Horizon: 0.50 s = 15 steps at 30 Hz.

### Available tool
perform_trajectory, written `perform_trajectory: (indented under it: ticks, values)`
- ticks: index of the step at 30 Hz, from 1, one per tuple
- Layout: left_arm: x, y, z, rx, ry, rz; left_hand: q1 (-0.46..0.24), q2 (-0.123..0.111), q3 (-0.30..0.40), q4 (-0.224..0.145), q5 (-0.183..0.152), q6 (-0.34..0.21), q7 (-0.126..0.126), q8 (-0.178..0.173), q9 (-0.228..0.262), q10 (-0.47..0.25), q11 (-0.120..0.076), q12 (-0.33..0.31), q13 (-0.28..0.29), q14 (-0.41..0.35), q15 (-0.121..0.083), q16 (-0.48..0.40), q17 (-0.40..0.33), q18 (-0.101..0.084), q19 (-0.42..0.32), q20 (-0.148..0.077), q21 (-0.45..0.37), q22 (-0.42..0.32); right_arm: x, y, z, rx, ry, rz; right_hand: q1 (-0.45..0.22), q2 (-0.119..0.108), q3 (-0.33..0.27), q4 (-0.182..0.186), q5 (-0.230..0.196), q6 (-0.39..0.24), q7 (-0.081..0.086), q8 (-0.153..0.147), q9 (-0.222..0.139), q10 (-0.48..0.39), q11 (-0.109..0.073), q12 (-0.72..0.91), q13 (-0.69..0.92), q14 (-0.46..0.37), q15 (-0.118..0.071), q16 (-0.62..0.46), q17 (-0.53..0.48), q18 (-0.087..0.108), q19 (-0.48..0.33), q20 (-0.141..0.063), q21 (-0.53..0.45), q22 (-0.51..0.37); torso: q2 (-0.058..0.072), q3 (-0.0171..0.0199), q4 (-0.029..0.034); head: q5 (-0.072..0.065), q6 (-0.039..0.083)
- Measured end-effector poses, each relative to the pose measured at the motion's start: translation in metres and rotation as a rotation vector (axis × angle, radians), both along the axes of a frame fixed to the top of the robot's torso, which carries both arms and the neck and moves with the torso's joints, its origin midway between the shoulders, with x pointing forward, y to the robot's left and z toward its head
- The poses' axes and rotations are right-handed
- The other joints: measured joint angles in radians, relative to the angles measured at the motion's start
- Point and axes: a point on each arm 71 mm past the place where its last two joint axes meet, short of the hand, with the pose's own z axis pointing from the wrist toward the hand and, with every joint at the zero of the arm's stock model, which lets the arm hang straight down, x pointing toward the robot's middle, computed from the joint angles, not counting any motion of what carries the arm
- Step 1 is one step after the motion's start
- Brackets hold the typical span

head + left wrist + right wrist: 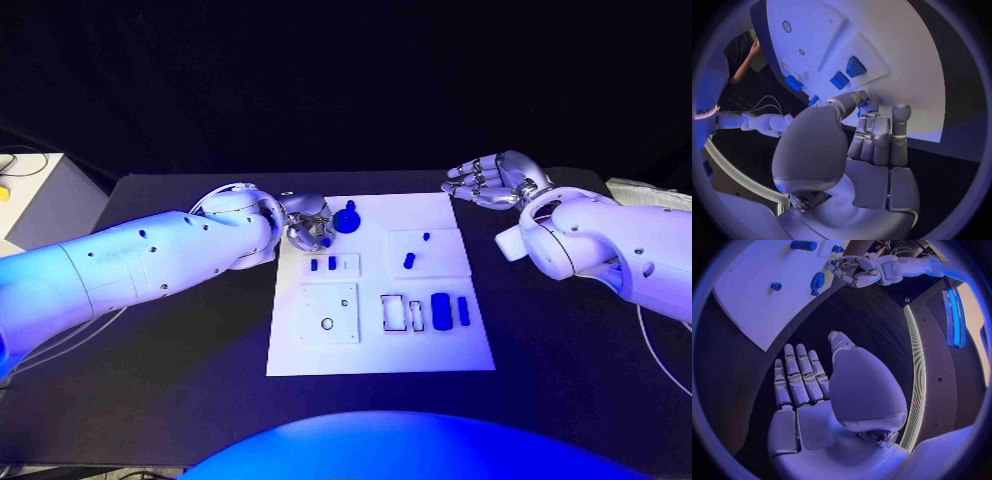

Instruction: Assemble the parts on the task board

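The white task board (433,350) lies in the middle of the black table. My left hand (306,224) hovers at its far left corner, thumb a little apart from the fingertips (873,106), just above what looks like a small blue part. Beside it a round blue part (346,218) stands on the board. Two small blue parts (323,264) sit in an oblong block, two more (408,260) on the right-hand block, and two long ones (440,308) near the slots. My right hand (490,180) floats past the far right corner, fingers (798,380) spread and holding nothing.
A white box (36,195) stands at the table's far left and a pale object (642,192) lies at its far right. Bare black table (173,380) runs along both sides of the board and in front of it.
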Motion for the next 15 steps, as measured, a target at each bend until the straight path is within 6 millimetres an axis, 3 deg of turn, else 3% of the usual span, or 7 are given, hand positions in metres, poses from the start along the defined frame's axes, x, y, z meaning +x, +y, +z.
perform_trajectory:
  ticks: [15]
  values:
    - [-0.0002,0.0017,0.0001,0.002,-0.001,0.007,0.0,0.0,0.0,0.0,0.0,-0.015,0.0,-0.012,-0.004,0.0,0.0,-0.004,0.003,0.0,0.0,0.0,0.0,0.0,0.0,0.0,0.0,0.0,-0.0001,-0.0007,-0.0001,-0.001,0.001,-0.001,0.0,0.0,0.0,0.0,0.0,0.0,0.0,0.0,-0.001,0.0,0.0,-0.004,0.0,0.0,0.0,0.0,-0.001,0.0,0.0,0.0,0.0,0.0,0.0,0.0001,0.0,0.002,0.0]
